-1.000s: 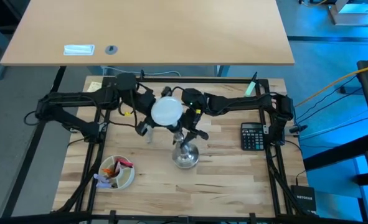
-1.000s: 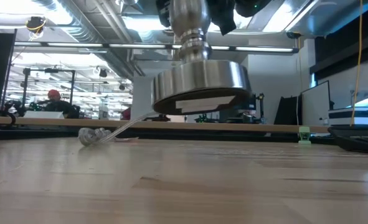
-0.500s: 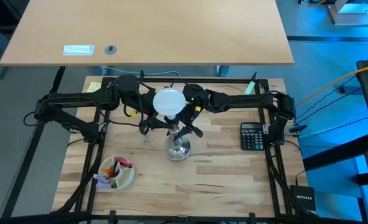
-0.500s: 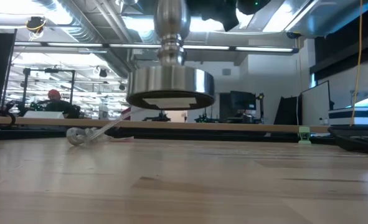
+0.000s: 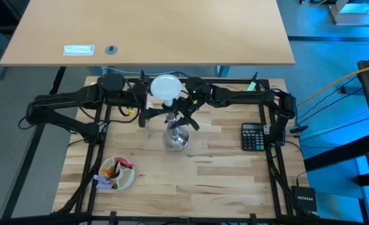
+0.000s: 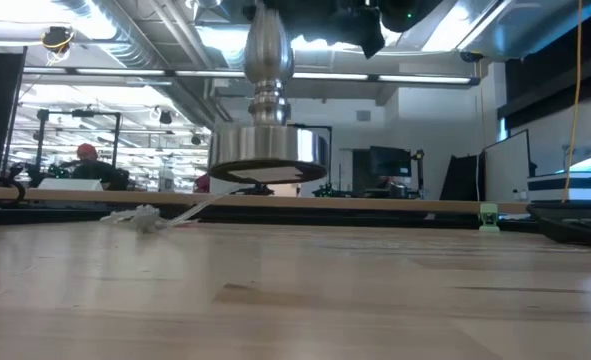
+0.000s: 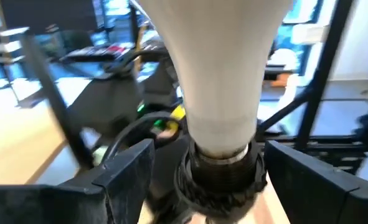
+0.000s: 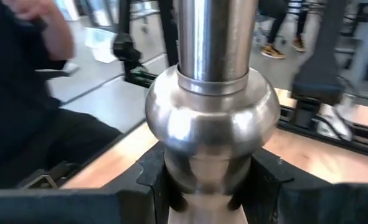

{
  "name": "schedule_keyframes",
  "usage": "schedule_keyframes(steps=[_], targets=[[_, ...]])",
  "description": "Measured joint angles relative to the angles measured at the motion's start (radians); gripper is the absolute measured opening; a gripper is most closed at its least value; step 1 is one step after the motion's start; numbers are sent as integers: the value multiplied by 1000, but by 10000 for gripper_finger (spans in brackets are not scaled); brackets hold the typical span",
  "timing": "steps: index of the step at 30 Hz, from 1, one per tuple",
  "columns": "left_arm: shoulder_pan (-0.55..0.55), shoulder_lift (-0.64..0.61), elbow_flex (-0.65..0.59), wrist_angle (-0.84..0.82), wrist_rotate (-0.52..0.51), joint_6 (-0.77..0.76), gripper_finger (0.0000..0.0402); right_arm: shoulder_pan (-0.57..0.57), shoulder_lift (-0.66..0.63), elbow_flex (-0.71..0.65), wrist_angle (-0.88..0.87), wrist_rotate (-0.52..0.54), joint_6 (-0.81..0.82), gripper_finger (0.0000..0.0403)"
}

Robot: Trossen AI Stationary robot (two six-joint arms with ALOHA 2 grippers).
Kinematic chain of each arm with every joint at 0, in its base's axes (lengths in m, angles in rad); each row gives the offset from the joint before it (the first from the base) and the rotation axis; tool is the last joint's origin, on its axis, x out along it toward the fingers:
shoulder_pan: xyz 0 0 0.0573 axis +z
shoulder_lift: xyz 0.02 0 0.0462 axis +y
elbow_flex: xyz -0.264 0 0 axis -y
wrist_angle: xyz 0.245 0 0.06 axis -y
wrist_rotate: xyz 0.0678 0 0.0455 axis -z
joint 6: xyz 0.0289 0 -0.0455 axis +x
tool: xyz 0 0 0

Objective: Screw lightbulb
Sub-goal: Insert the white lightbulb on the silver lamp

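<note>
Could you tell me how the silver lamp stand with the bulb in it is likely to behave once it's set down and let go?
The stand hangs above the table, gripped at its stem by the right gripper. Its wide foot probably keeps it upright. The big lightbulb on top may make it top-heavy if nudged. Polished metal likely slips easily.

Both arms are dark, jointed links. The left arm (image 5: 78, 103) carries a yellow mark near its wrist; the right arm (image 5: 246, 99) shows a green light by its wrist. Blocky black fingers (image 7: 124, 171) frame the left gripper (image 7: 224, 174).
</note>
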Motion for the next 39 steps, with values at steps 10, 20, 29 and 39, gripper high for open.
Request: schedule_keyframes(steps=[10, 20, 29, 39], targets=[[-5, -89, 1, -143, -320, -74, 291, -50, -1, 0, 6, 239, -35, 139], [-61, -33, 2, -43, -526, -58, 292, -61, -3, -2, 48, 495, -37, 139], [-149, -20, 2, -18, -673, -80, 292, -60, -3, -2, 59, 556, -35, 139], [-175, 33, 3, 197, -801, 14, 292, -61, -3, -2, 69, 718, -9, 139]])
